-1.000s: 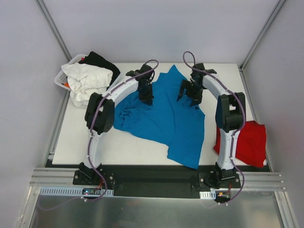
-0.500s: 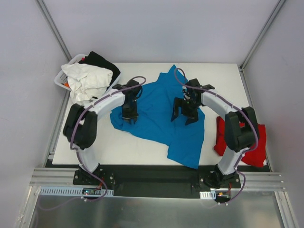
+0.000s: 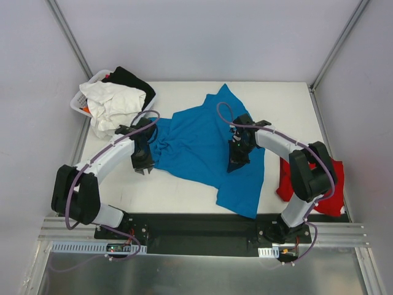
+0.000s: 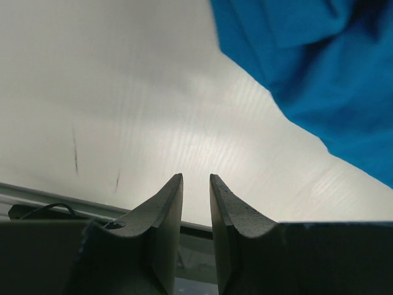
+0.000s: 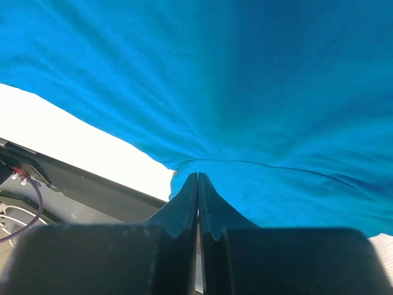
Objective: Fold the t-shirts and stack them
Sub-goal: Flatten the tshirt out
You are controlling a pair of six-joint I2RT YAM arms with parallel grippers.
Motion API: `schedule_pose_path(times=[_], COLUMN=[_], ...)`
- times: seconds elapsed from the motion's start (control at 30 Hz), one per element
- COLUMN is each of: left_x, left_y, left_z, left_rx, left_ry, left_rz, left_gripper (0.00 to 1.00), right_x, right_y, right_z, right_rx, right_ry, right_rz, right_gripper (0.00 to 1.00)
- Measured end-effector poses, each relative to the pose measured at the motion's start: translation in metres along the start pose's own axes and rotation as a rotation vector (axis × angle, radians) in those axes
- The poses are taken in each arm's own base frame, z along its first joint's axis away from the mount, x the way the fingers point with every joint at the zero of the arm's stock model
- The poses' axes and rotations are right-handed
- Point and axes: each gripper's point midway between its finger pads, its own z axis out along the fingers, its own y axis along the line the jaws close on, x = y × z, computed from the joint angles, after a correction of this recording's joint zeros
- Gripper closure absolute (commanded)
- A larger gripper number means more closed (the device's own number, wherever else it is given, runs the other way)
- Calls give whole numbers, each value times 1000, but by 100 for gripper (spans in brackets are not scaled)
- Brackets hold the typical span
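Observation:
A turquoise-blue t-shirt [image 3: 196,141] lies crumpled across the middle of the white table [image 3: 178,193]. My right gripper [image 3: 236,161] is just above its right half. In the right wrist view it [image 5: 198,175] is shut, and the blue cloth [image 5: 245,80] lies flat beneath its tips. Over bare table, my left gripper [image 3: 142,165] sits just off the shirt's left edge. The left wrist view shows it [image 4: 196,177] open by a narrow gap with nothing in it, the shirt [image 4: 319,74] lying at the upper right. The red t-shirt [image 3: 324,184] lies bunched at the table's right edge behind the right arm.
A white basket [image 3: 78,101] at the table's back left corner holds a white cloth [image 3: 110,101] and a black cloth [image 3: 132,80]. The black base rail [image 3: 196,227] runs along the near edge.
Both grippers have moved toward the near edge. The right gripper went from wide open to shut above the blue cloth. The left gripper slid off the shirt to its left edge.

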Motion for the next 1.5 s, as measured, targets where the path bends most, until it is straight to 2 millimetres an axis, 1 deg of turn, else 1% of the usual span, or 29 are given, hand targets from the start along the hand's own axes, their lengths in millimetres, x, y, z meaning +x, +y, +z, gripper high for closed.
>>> schedule_pose_path(times=[0.07,0.13,0.2,0.3,0.37,0.4,0.43,0.47,0.53,0.67,0.77,0.87,0.97,1.2,1.3,1.5], left_x=[-2,-11,-23,-38,-43,-44,-46,-47,-52,-66,-79,-89,-97,-113,-112,-98], left_y=[13,22,28,33,27,23,19,13,3,-13,-18,-18,-9,25,27,12], left_z=[4,4,3,7,13,18,22,26,35,44,45,46,49,54,59,69], left_rx=[-10,-4,9,26,46,61,74,93,127,173,183,172,147,95,98,192], left_ry=[1,-20,-57,-90,-83,-71,-60,-45,-19,-9,-31,-58,-76,-106,-107,-75], left_rz=[-47,-92,-127,-147,-134,-124,-117,-104,-89,-69,-52,-37,-48,-122,-128,-121], left_gripper=[76,76,76,75,74,60,53,52,44,44,46,48,48,49,49,48], right_x=[1,1,0,1,3,3,3,4,6,7,8,9,13,22,22,25], right_y=[3,6,8,9,8,8,8,8,7,5,4,3,1,-6,-8,-10], right_z=[0,0,-1,0,0,0,0,1,1,0,-1,-4,-6,-7,-8,-9], right_rx=[0,-1,-3,2,7,10,14,16,24,38,44,49,53,77,86,97], right_ry=[2,0,-4,-2,2,2,2,4,7,11,7,-2,-6,12,12,26], right_rz=[-9,-18,-26,-30,-32,-33,-35,-37,-39,-38,-38,-39,-40,-33,-35,-34], right_gripper=[99,97,96,96,95,96,95,96,96,96,96,96,96,96,95,96])
